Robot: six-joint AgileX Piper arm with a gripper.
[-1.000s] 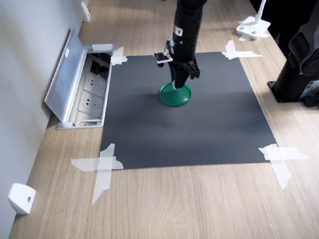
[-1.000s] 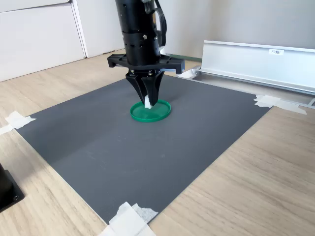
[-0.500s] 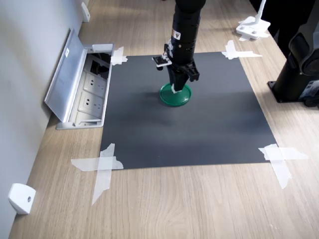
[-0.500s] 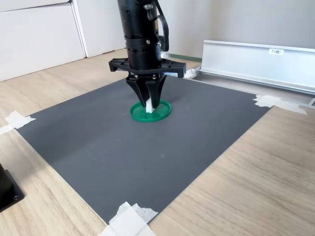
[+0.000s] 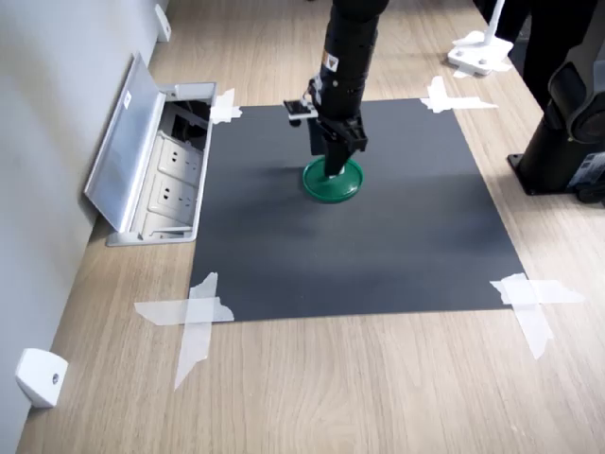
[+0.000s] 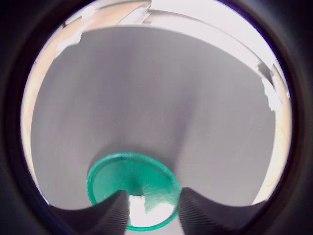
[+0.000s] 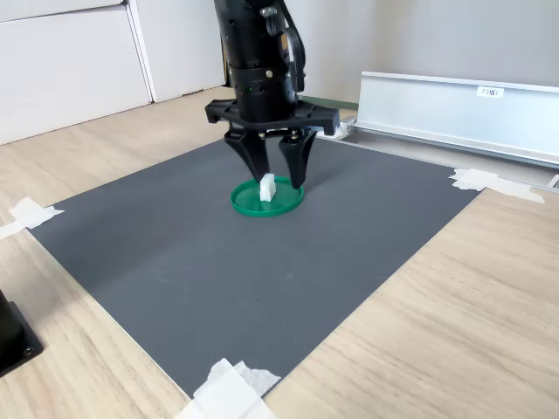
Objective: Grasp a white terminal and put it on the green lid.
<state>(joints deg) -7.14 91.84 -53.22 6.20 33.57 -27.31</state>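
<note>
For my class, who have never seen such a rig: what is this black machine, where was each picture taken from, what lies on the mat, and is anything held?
The black machine is a robot arm ending in a claw. Two pictures come from cameras standing off the arm; the round one comes from a camera on its wrist, looking down between the fingers. On a dark mat taped to a wooden table lies a green lid, and a white terminal stands on it. The claw is open around the terminal, so nothing is held.
</note>
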